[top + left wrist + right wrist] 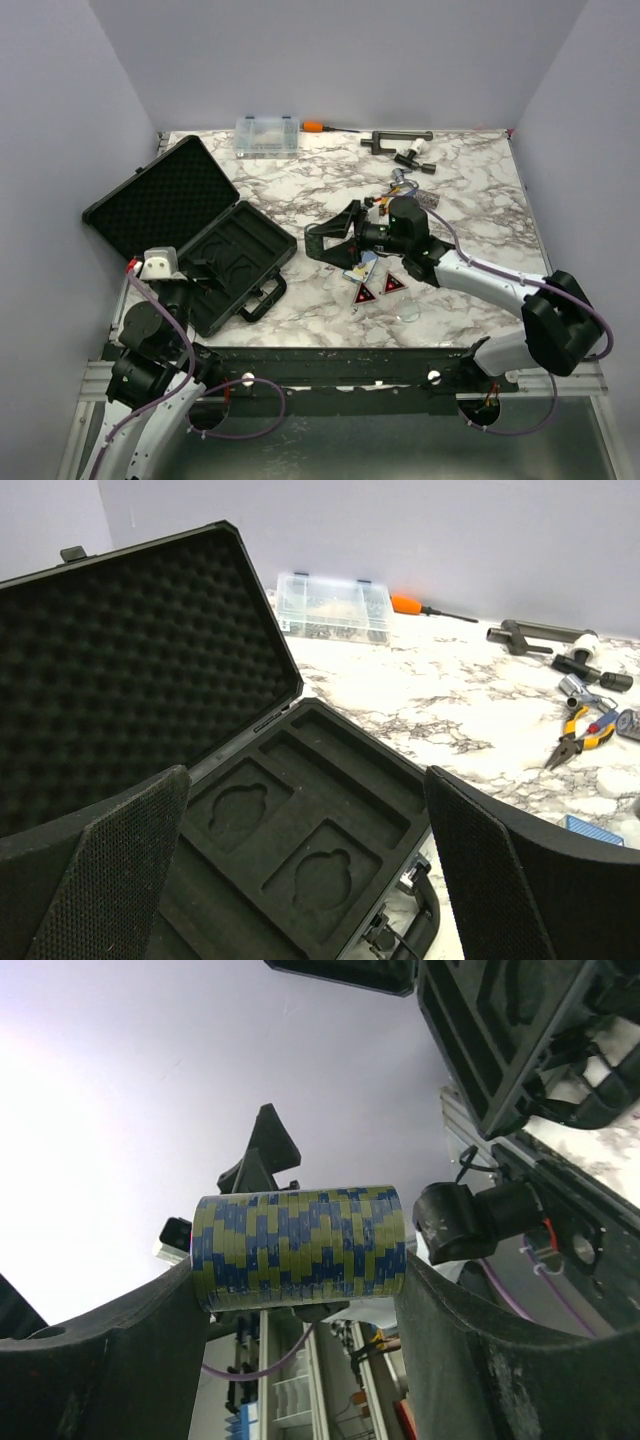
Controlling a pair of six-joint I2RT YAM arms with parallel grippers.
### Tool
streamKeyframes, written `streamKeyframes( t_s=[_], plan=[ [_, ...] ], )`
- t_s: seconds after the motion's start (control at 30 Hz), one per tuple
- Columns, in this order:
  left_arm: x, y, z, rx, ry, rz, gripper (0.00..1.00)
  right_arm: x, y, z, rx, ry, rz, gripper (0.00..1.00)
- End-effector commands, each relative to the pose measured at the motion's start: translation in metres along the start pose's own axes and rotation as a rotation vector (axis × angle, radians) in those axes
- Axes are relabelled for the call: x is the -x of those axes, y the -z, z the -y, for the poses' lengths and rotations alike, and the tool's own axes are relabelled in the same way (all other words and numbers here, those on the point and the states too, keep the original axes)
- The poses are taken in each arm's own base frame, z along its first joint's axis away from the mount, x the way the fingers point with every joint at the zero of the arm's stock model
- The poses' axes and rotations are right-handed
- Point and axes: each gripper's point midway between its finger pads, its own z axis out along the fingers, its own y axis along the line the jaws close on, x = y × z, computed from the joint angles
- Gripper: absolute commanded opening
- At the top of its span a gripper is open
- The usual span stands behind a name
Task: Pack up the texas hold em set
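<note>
The right gripper (298,1275) is clamped on a stack of blue-and-yellow chips (300,1245), 1 finger pressing each end of the stack, which lies sideways between them. From above, this gripper hangs over the marble table (470,190), just right of the open black case (235,250). Below and beside it lie a blue card deck (358,270), 2 red-black triangles (363,295) and a clear disc (408,312) nearer the front edge.

The left gripper (305,780) is spread wide with nothing between its fingers, hovering over the case's tray (340,810) with its 2 rounded hollows. The foam-lined lid (130,680) stands open to the left. A clear plastic box (267,135), an orange screwdriver (315,126) and pliers (575,735) sit toward the far side.
</note>
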Motion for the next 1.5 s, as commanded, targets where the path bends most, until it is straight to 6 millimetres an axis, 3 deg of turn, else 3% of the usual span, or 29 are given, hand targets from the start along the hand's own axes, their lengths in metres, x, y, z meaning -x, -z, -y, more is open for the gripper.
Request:
streamKeyframes(
  t_s=[0.0, 0.2, 0.4, 0.57, 0.67, 0.73, 0.87, 0.97, 1.07, 1.3, 1.47],
  plan=[
    [0.006, -0.009, 0.003, 0.003, 0.023, 0.041, 0.99, -0.028, -0.015, -0.063, 0.170, 0.058, -0.087, 0.51],
    [0.013, -0.021, 0.010, -0.002, 0.041, 0.081, 0.99, -0.052, -0.034, -0.074, 0.174, 0.137, -0.151, 0.52],
    [0.004, -0.029, 0.012, 0.002, 0.028, 0.052, 0.99, -0.052, -0.046, -0.070, 0.143, 0.197, -0.173, 0.52],
    [-0.018, -0.005, -0.001, 0.025, -0.059, -0.142, 0.99, -0.032, -0.053, -0.072, 0.076, 0.307, -0.047, 0.52],
    [-0.033, 0.016, -0.012, 0.048, -0.141, -0.324, 0.99, 0.000, -0.050, -0.065, -0.090, 0.426, 0.151, 0.52],
    [-0.028, 0.017, -0.012, 0.053, -0.159, -0.364, 0.99, 0.020, -0.039, -0.068, -0.179, 0.501, 0.285, 0.53],
    [-0.006, -0.001, -0.002, 0.050, -0.144, -0.330, 0.99, 0.044, -0.012, -0.075, -0.244, 0.560, 0.462, 0.55],
    [0.035, -0.001, 0.003, 0.032, -0.077, -0.181, 0.99, 0.047, -0.003, -0.083, -0.236, 0.570, 0.508, 0.56],
    [0.069, 0.004, 0.005, 0.014, -0.011, -0.034, 0.99, 0.039, -0.013, -0.091, -0.205, 0.579, 0.452, 0.57],
    [0.068, -0.021, 0.016, 0.016, -0.019, -0.052, 0.99, -0.048, -0.061, -0.143, 0.186, 0.563, -0.074, 0.57],
    [0.076, -0.012, 0.013, 0.009, 0.006, 0.004, 0.99, -0.068, -0.078, -0.157, 0.216, 0.585, -0.157, 0.58]
  ],
)
